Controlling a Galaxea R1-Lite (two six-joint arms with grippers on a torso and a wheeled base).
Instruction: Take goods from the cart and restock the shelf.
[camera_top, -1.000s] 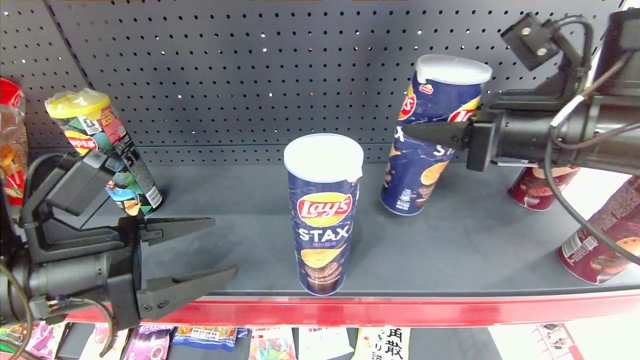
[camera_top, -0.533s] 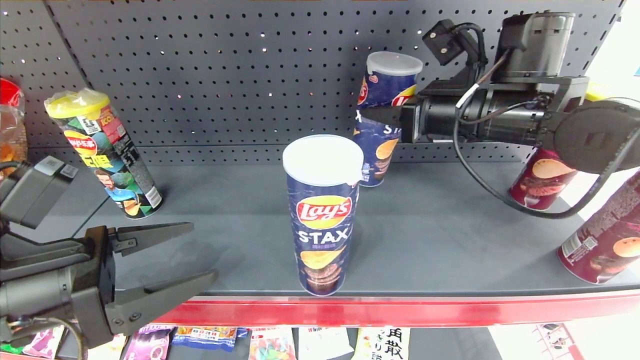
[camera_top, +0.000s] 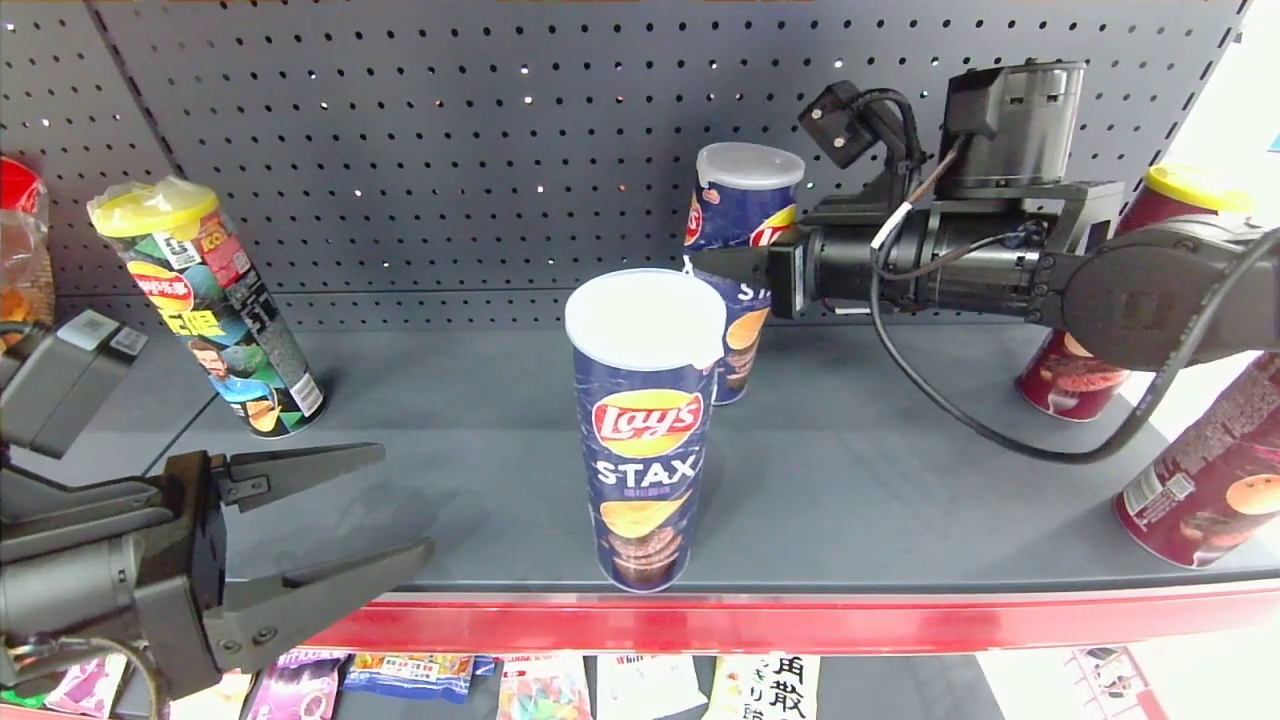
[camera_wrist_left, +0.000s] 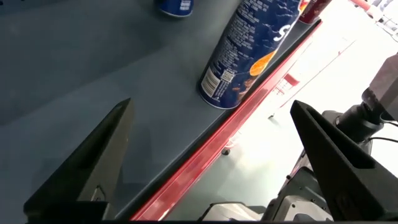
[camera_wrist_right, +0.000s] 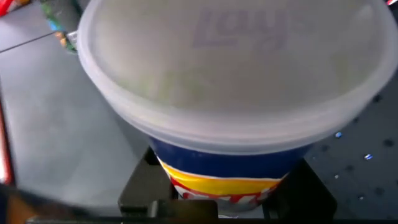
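A blue chips can (camera_top: 645, 430) with a white lid stands upright near the front edge of the grey shelf (camera_top: 880, 480); its base (camera_wrist_left: 229, 73) appears in the left wrist view. Behind it and slightly right, a second blue chips can (camera_top: 742, 205) leans a little, with my right gripper (camera_top: 730, 265) shut on its upper body. The front can hides its lower left part. In the right wrist view its lid (camera_wrist_right: 236, 68) sits just above my right gripper (camera_wrist_right: 227, 196). My left gripper (camera_top: 400, 505) hangs open and empty at the shelf's front left (camera_wrist_left: 211, 124).
A black-and-green can (camera_top: 215, 310) with a yellow lid leans at the back left. Dark red cans (camera_top: 1085, 375) (camera_top: 1210, 480) stand at the right. A pegboard (camera_top: 450, 130) closes the back; a red lip (camera_top: 760, 620) edges the front. Snack packets (camera_top: 540, 690) lie below.
My right gripper has carried the second blue can leftward and toward the back, to just behind the front can. My left gripper drew back toward the lower left, then stayed still.
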